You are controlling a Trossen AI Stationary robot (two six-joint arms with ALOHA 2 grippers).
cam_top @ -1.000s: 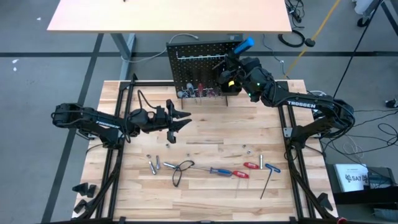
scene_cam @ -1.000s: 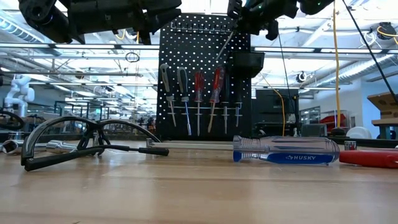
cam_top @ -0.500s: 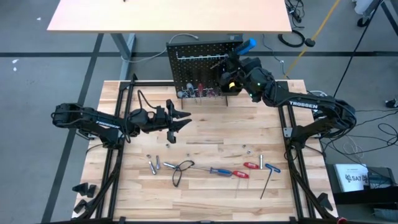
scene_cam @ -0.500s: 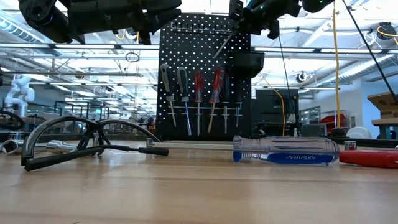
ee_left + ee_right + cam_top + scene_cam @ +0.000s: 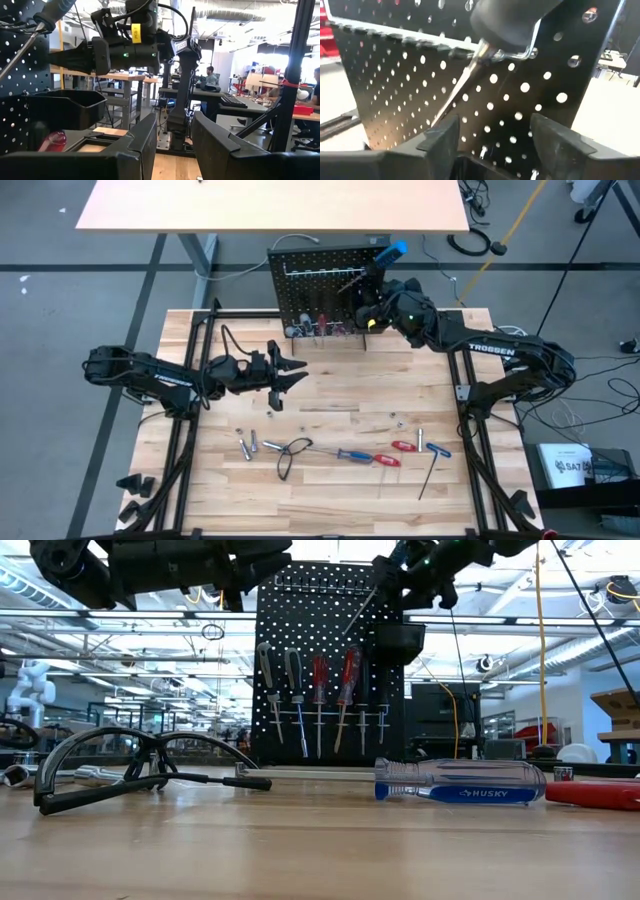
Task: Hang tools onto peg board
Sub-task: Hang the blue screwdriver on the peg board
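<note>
your right gripper [image 5: 490, 132] stands open, the blue-handled screwdriver [image 5: 392, 252] resting on a peg board [image 5: 300, 280] hook [image 5: 522, 52]. brushing it while backing away could unseat it. your left gripper [image 5: 172, 135] waits part-open, empty.

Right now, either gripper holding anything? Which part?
Nothing held. The right gripper is open at the peg board; the blue-handled screwdriver hangs from a hook, clear of its fingers. The left gripper is open and empty.

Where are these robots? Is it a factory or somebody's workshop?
It looks like a big open robotics lab or workshop. Beyond the peg board are high ceilings with pipes and rows of workbenches where people sit. Tools like a blue-handled screwdriver lie on the wooden table.
</note>
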